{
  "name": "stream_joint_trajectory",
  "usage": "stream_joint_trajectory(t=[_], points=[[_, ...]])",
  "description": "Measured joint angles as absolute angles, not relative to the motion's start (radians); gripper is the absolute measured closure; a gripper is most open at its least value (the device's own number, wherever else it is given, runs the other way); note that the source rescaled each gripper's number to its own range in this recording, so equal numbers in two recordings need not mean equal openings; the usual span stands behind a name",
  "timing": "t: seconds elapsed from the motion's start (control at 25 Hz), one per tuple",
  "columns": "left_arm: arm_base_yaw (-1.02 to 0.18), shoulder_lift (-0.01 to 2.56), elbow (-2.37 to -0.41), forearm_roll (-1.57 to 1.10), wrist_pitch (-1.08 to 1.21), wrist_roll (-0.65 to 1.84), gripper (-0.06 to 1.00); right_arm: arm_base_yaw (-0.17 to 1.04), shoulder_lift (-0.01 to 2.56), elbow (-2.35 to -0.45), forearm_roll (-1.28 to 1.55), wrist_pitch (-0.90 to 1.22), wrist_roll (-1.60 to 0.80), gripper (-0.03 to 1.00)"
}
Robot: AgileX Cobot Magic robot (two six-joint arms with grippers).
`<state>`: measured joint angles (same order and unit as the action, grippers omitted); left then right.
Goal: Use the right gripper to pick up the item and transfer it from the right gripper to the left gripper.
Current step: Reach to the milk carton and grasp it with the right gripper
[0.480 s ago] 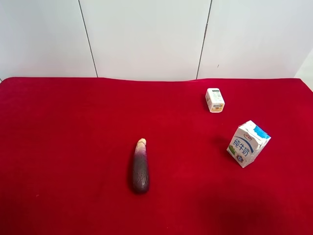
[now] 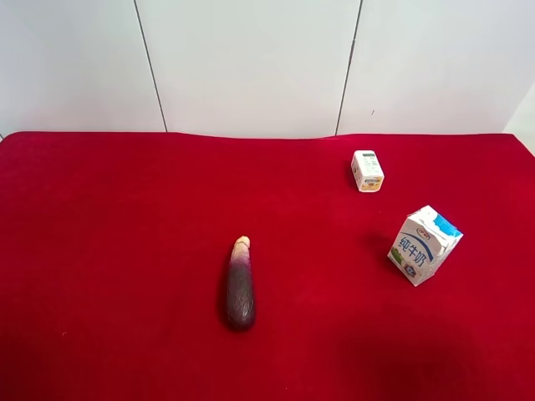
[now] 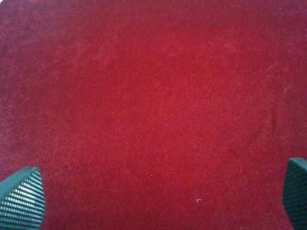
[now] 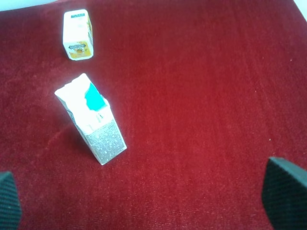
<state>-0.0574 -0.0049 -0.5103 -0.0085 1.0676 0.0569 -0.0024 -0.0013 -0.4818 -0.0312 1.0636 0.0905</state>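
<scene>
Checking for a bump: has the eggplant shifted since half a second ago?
No. The eggplant lies at the same spot relative to the milk carton.

A matt, napped red cloth (image 2: 125,251) bears a glossy purple eggplant (image 2: 240,288) and two printed paper cartons (image 2: 424,245)

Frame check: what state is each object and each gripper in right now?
eggplant: lying on its side on the red cloth, not held.
milk carton: standing on the cloth, not held.
small box: lying on the cloth, not held.
right gripper: open, empty.
left gripper: open, empty, only bare cloth under it.
</scene>
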Motion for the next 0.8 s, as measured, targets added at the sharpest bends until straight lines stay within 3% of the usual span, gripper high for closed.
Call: stream_joint_trajectory(t=[0.8], points=[[-0.057,-0.005,-0.510,-0.008,1.068,0.057,-0.06,-0.002,-0.001,-0.482,-0.031,1.064,0.091,-0.03]])
